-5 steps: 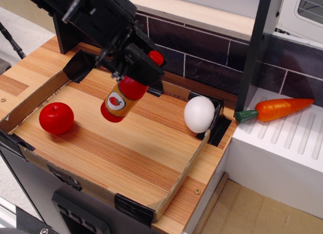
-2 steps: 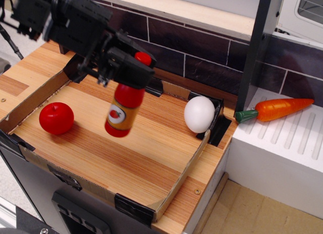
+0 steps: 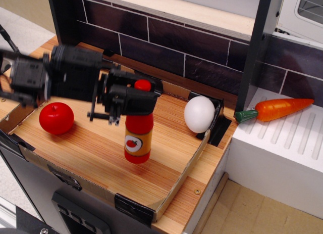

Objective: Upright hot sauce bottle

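The black arm reaches in level from the left edge of the view, its wrist turned so the gripper (image 3: 143, 96) points rightward over the cardboard-walled tray (image 3: 181, 179). Its fingers are closed around the neck and shoulder of the hot sauce bottle (image 3: 138, 139), just under the red cap that pokes up above them.

The hot sauce bottle stands upright, its base at or just on the tray floor; contact cannot be told for certain. It is glossy red with a narrow neck, and an orange-yellow label wraps its lower body, with a white oval holding a red tomato facing the camera.

A round red apple (image 3: 56, 118) sits on the tray floor to the left of the bottle, well apart from it and below the arm. A white egg (image 3: 199, 114) rests to the right of the bottle, against the tray's far right corner. The tray floor is striped light wood. Behind the tray rises a wall of dark tiles (image 3: 166, 39). Further right of the bottle, past the tray, an orange carrot (image 3: 275, 109) with a green stub lies on a white ribbed surface (image 3: 287, 148).
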